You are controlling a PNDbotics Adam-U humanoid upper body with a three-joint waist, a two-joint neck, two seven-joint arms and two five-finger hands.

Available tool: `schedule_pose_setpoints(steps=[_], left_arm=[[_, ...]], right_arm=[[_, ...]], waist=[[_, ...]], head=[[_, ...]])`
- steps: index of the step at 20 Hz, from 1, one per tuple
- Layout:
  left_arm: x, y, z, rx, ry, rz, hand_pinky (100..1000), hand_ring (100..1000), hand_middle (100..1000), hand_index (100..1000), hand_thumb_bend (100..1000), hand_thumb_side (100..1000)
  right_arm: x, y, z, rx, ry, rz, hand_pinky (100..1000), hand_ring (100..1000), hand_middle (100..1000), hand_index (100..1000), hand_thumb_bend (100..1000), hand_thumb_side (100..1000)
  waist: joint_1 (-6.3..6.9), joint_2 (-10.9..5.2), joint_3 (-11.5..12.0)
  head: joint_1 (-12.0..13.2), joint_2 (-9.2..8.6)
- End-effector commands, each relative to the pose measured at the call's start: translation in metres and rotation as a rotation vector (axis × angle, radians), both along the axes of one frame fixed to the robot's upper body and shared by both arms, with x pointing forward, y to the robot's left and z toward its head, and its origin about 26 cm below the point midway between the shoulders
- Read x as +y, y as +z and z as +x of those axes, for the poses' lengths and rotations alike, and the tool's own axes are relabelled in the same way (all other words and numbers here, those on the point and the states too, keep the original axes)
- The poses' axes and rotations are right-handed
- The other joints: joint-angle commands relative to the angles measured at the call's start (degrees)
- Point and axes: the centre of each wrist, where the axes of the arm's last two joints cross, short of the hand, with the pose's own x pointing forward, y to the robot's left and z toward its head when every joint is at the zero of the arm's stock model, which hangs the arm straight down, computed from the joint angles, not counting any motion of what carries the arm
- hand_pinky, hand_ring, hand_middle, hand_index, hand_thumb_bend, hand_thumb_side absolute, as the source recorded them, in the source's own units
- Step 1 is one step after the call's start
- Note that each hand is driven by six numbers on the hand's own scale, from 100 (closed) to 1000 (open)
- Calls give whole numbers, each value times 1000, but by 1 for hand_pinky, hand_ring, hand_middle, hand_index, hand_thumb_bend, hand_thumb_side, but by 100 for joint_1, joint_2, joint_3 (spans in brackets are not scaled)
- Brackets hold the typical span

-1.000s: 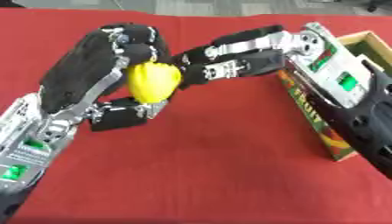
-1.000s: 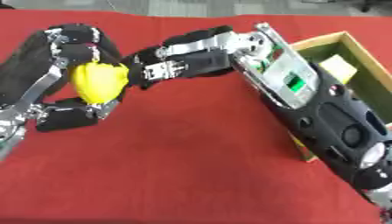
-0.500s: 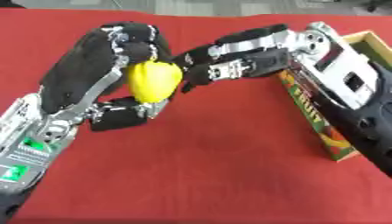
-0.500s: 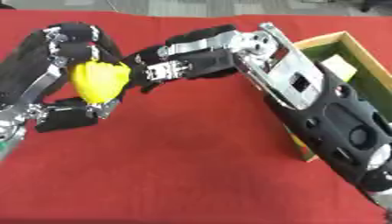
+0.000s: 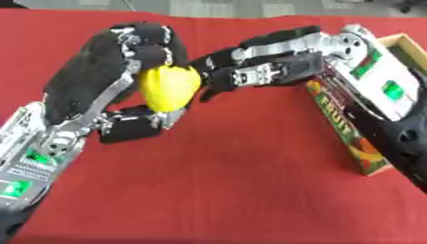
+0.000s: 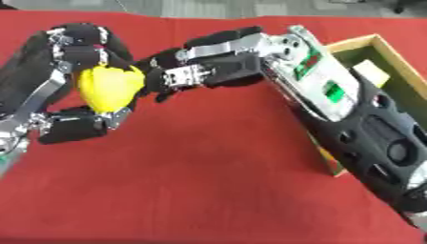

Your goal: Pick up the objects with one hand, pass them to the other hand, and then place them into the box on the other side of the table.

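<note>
Left eye view is showing the handover: the left hand (image 5: 125, 76) is clutching a yellow fruit (image 5: 169, 87) well left of the box (image 6: 392, 71), while the right hand (image 5: 250, 71), fingers extended, is touching it and next needs to close around it.

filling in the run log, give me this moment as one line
phase: handover | left hand: curled round yellow object | right hand: fingertips at object, not gripping | box: right side, on red table
</note>
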Motion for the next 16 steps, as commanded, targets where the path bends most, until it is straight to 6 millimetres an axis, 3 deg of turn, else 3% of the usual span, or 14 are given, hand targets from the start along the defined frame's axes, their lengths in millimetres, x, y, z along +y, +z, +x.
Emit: schedule_pose_setpoints(steps=[1, 16], left_arm=[[8, 4, 4, -22, 38, 34, 677, 588, 540, 544, 100, 100], [-3, 9, 3, -54, -22, 33, 679, 588, 541, 544, 100, 100]], right_arm=[[1, 21, -14, -51, 55, 34, 961, 1000, 943, 1000, 100, 859], [10, 16, -15, -108, 82, 28, 971, 1000, 961, 1000, 100, 882]], waist=[[14, -100, -5], [4, -95, 15]], head=[[14, -37], [-2, -32]])
